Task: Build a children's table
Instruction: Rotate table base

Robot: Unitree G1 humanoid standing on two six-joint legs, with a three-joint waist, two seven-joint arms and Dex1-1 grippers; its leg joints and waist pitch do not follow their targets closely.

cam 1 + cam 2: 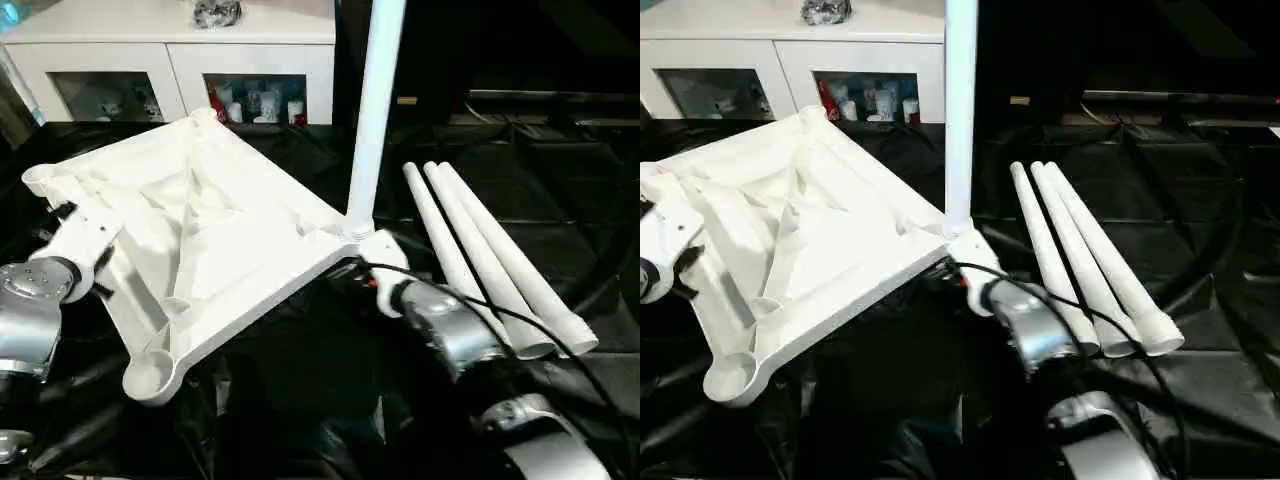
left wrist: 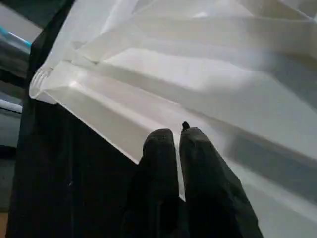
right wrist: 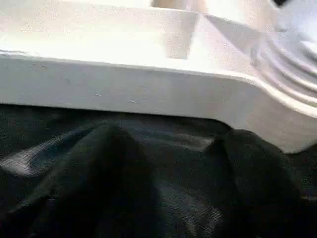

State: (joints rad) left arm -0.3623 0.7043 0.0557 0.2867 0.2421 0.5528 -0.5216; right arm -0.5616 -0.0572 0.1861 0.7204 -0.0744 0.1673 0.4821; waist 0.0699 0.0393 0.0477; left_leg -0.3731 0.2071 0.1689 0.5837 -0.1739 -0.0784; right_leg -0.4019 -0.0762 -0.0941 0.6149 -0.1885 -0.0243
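The white table top (image 1: 230, 230) lies upside down on black sheeting, ribbed underside up and slightly tilted. One white tube leg (image 1: 372, 120) stands upright in its right corner socket. Three more legs (image 1: 490, 260) lie side by side on the sheet to the right. My left gripper (image 2: 178, 136) is at the top's left edge, its black fingers (image 2: 158, 148) pressed almost together on the thin rim. My right gripper (image 3: 178, 134) sits low beside the corner with the upright leg. Its fingers (image 3: 111, 148) are spread wide below the top's side wall, with nothing between them.
A white glass-door cabinet (image 1: 170, 50) stands behind the table top. Crumpled black sheeting (image 1: 330, 380) covers the work area. A black cable (image 1: 540, 330) runs along my right forearm, close to the lying legs. An empty corner socket (image 1: 150, 375) points toward me.
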